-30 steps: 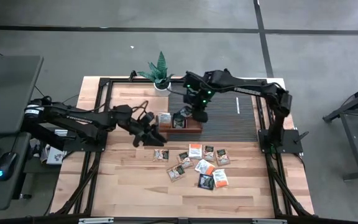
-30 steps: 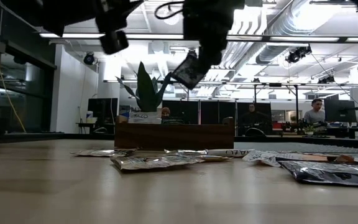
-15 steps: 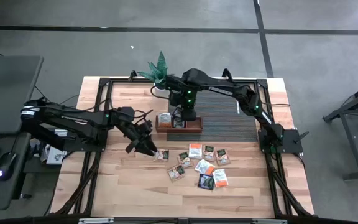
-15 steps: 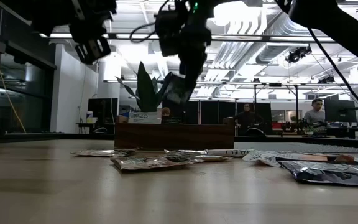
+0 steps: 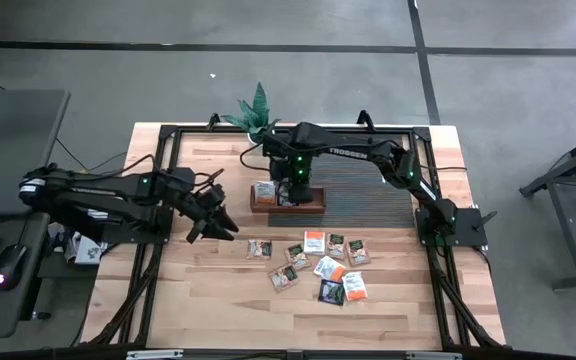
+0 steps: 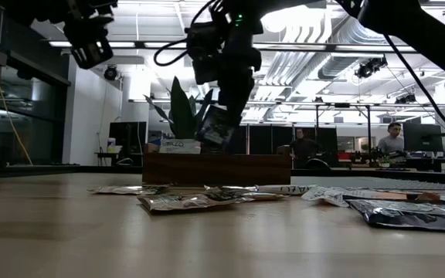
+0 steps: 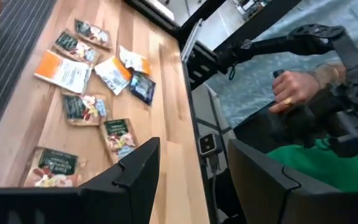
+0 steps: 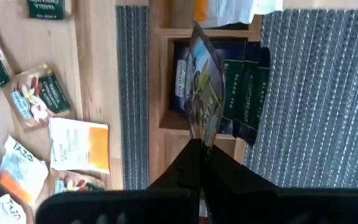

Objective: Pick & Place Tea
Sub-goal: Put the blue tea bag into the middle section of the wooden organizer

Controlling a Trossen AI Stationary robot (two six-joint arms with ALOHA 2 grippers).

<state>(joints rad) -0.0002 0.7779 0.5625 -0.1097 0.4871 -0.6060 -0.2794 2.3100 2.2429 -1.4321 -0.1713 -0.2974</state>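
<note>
My right gripper (image 6: 224,96) is shut on a dark tea sachet (image 8: 202,87), which hangs over the long wooden tray (image 5: 313,208). Dark sachets (image 8: 247,93) stand in the compartment beneath it, and a white-and-orange one (image 6: 180,145) stands in the one beside it. Several more sachets (image 5: 313,265) lie flat on the wooden table, nearer than the tray. My left gripper (image 5: 213,222) hovers open, left of these, with nothing between its fingers (image 7: 140,171). My right gripper pinches the dark sachet by one edge (image 8: 199,138) between its two shut fingers. The fingers come from above, pointing steeply down. The sachet hangs tilted below them (image 6: 216,127), clear of the tray's wall (image 6: 219,168).
A potted plant (image 5: 256,112) stands just beyond the tray's left end. The tray sits on a dark ribbed mat (image 5: 368,190). A black frame (image 5: 158,190) runs round the table. In the left wrist view a person's hand (image 7: 291,87) shows beyond the table.
My right gripper has carried the dark sachet toward the table's left along the tray and down, so it now hangs just above the tray. My left gripper has drawn back toward the table's left edge, away from the loose sachets, and has tipped closer to level, staying open.
</note>
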